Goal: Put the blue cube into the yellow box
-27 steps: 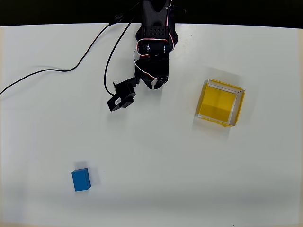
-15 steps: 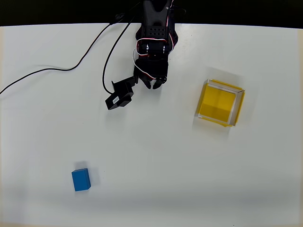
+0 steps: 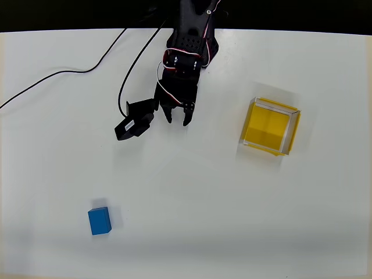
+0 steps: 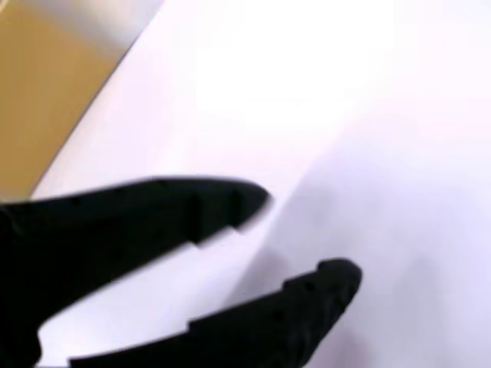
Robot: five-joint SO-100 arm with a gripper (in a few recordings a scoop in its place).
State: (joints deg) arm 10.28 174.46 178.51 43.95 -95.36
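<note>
Blurred claw (image 4: pixel 307 234), fingers apart.

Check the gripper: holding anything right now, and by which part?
Nothing is held. The black two-finger gripper is open with bare white table between its fingers; the small bright-blue cube lies apart from it, untouched.

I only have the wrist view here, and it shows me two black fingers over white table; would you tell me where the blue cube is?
Observer: In the overhead view the blue cube sits on the table at lower left, well away from the gripper.
Operator: Thank you. And where is the yellow box?
Observer: The yellow box is on the right side of the overhead view, holding nothing.
Operator: Is anything lying between the gripper and the cube?
Observer: Only bare white table; the black cable runs off to upper left, away from that path.
</note>
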